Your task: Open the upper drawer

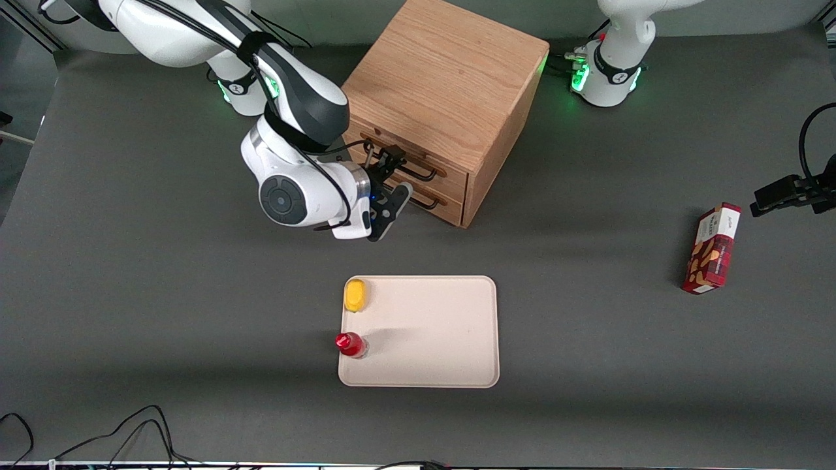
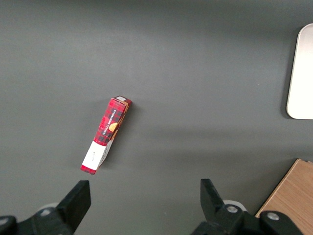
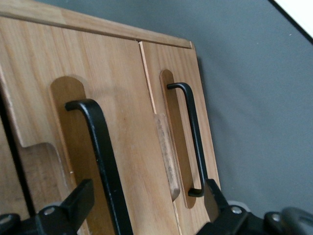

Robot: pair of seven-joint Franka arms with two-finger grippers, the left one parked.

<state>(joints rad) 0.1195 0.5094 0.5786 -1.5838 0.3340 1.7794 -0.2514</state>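
The gripper (image 1: 390, 186) sits at the upper drawer (image 1: 418, 171) front — jaws spread wide, straddling its black handle (image 3: 105, 161), not yet closed on it.

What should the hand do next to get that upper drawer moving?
Probably close the fingers on the upper drawer's handle. The hand sits in front of the cabinet with its fingers open, one on each side of that black handle, and the upper drawer looks shut, flush with the lower drawer. Gripping first, then pulling straight out, seems right.
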